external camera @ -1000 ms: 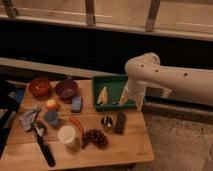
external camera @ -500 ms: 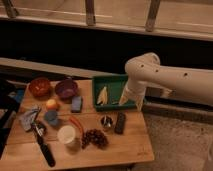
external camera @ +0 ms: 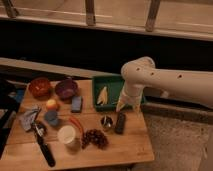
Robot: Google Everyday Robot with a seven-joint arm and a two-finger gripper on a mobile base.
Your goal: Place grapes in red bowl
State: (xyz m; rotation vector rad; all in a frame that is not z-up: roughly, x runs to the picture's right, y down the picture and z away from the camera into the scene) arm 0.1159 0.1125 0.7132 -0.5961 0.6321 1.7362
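Observation:
The grapes (external camera: 95,138), a dark reddish-purple bunch, lie near the front edge of the wooden table (external camera: 125,147), right of a white cup (external camera: 66,134). The red bowl (external camera: 39,86) stands at the table's back left corner, beside a purple bowl (external camera: 66,89). My white arm reaches in from the right and bends down. My gripper (external camera: 126,105) hangs at the front right edge of the green tray (external camera: 114,81), above and to the right of the grapes and far from the red bowl. It holds nothing that I can see.
The green tray holds a yellow piece (external camera: 102,95). An orange fruit (external camera: 51,104), a blue block (external camera: 76,103), a small metal cup (external camera: 106,121), a black object (external camera: 120,122), a black-handled tool (external camera: 44,149) and a grey cloth (external camera: 27,117) lie on the table. A dark wall rises behind.

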